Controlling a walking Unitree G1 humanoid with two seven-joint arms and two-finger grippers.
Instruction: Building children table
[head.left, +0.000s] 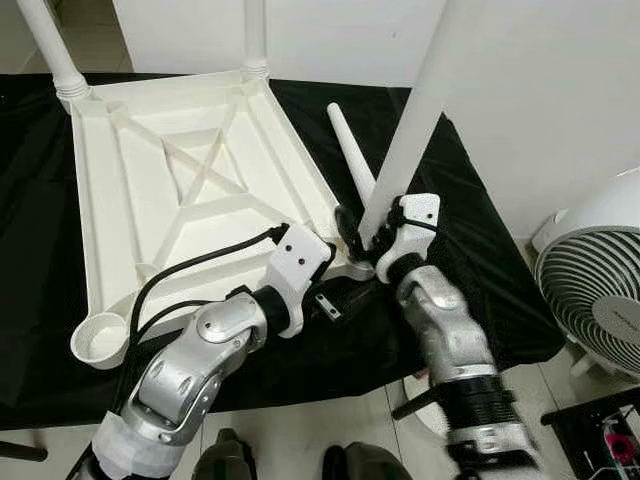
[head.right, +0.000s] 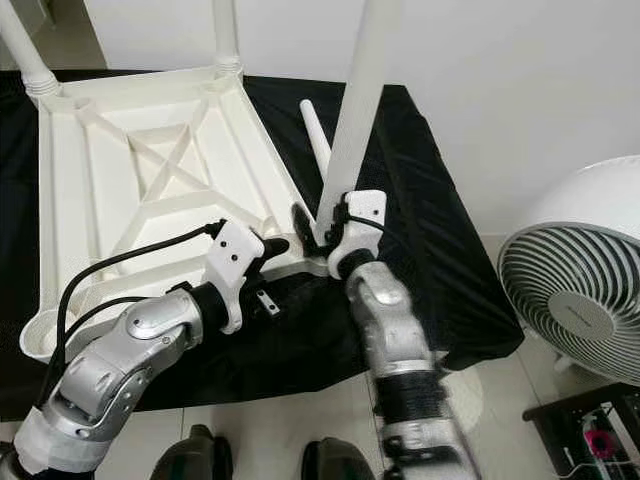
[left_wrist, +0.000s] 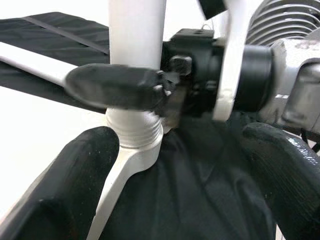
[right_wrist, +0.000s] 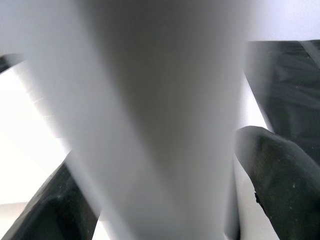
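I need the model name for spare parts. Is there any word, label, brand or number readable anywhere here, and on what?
None can be read. The upturned white plastic table top, its white tapered legs, the black cloth, the white fan and both grippers, left and right, show no legible text.

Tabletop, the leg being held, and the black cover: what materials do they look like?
Tabletop: looks like moulded white plastic, semi-gloss; cast ribs and X-brace underneath. Leg in the right gripper: same white plastic probably, smooth, with a moulded thread at its base. Black cover: thin woven fabric, matte, wrinkled and draping over the edge.
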